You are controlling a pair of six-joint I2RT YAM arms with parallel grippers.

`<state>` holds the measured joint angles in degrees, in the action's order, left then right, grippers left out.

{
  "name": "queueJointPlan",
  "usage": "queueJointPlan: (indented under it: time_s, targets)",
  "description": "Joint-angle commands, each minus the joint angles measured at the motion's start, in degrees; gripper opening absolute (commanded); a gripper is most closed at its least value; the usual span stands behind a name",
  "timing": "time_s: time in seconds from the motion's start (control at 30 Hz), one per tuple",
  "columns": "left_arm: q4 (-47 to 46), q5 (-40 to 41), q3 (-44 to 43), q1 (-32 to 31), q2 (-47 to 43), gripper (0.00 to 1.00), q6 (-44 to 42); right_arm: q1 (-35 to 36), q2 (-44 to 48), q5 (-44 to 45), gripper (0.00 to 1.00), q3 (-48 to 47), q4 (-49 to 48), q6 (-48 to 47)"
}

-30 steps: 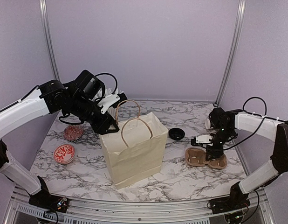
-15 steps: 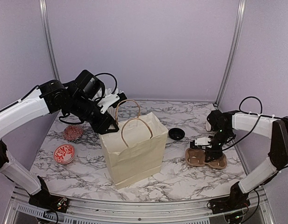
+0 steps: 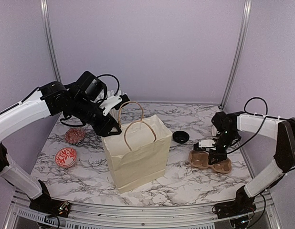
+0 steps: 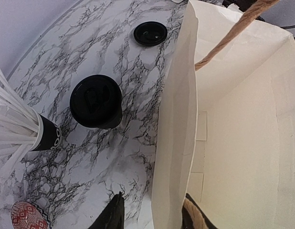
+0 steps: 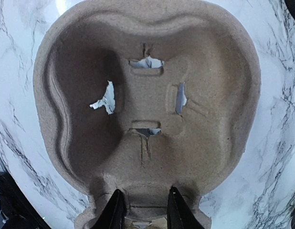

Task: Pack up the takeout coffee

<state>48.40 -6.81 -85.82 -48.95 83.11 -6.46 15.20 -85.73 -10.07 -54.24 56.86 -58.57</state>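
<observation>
Ahead of the right gripper (image 5: 142, 210) the cup carrier (image 5: 147, 109) is moulded pulp, rough, fibrous and matt. The bag (image 4: 243, 143) wall between the left gripper (image 4: 153, 198) fingers is smooth matt paper. Beyond its outer finger the takeout coffee (image 4: 95, 101) wears a faintly glossy plastic lid, on a smooth marble-look table (image 4: 133, 157)

I work on a white marble-patterned tabletop with black veins (image 3: 85, 167). Plain pale lilac walls (image 3: 147, 47) close it on three sides, with a slim silver metal post (image 3: 48, 43) in each back corner. The light is soft and even
</observation>
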Motion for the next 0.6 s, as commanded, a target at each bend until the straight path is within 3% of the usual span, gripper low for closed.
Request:
queueJointPlan:
  time_s: [0.0, 0.17, 0.4, 0.57]
  targets:
    - [1.7, -0.73, -1.83, 0.53, 0.7, 0.41, -0.59, 0.0, 3.08, -5.37, 0.23, -5.18, 4.45, 0.91]
    - [1.7, -4.22, -1.52, 0.61, 0.59, 0.38, -3.04, 0.06, 6.88, -16.15, 0.23, -14.45, 10.26, 2.31]
    - [1.67, -11.34, -1.85, 0.6, 1.93, 0.28, -5.6, 0.81, 6.11, -38.34, 0.27, -38.59, 12.69, 5.93]
    - [1.65, -15.77, -3.37, 0.54, 3.72, 0.2, -5.98, 9.63, 3.81, -40.5, 0.26, -50.86, 10.21, 9.15]
